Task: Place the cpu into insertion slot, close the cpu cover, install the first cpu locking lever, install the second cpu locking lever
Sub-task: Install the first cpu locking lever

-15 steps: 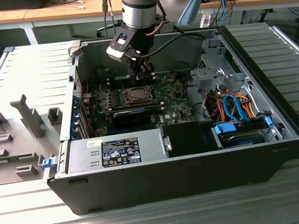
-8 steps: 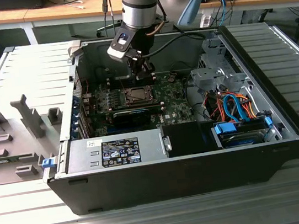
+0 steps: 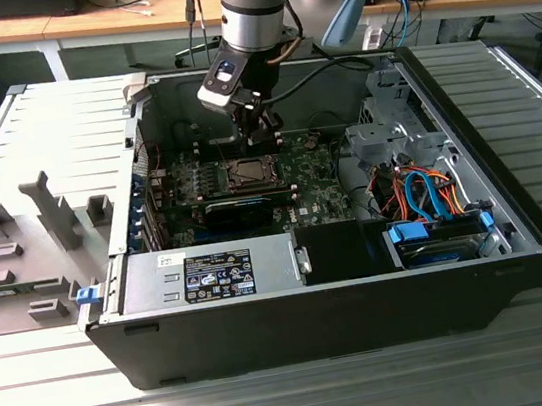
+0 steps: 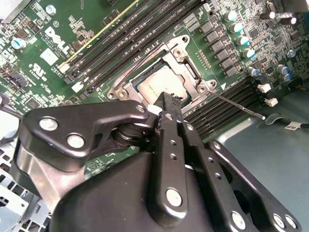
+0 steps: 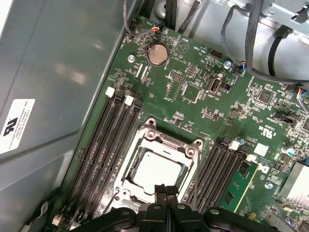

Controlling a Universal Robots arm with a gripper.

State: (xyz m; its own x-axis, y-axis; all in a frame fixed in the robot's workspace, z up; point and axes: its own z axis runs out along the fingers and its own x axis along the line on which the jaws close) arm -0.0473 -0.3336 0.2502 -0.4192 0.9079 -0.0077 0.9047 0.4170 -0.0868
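The cpu (image 5: 157, 169) lies in its socket with the metal cover (image 5: 171, 142) seemingly down around it, my gripper (image 5: 166, 189) pinched shut on nothing at the cover's edge, so I judge I'm on the loose lever (image 4: 241, 106), which wants a steady, well-aimed push.

Printed label (image 3: 218, 274) on the power supply (image 3: 151, 280), near side of the case (image 3: 319, 327): print not legible. White lettering (image 4: 57, 38) on the motherboard (image 4: 34, 72). White sticker (image 5: 17, 124) with black marks on the case wall (image 5: 58, 58).
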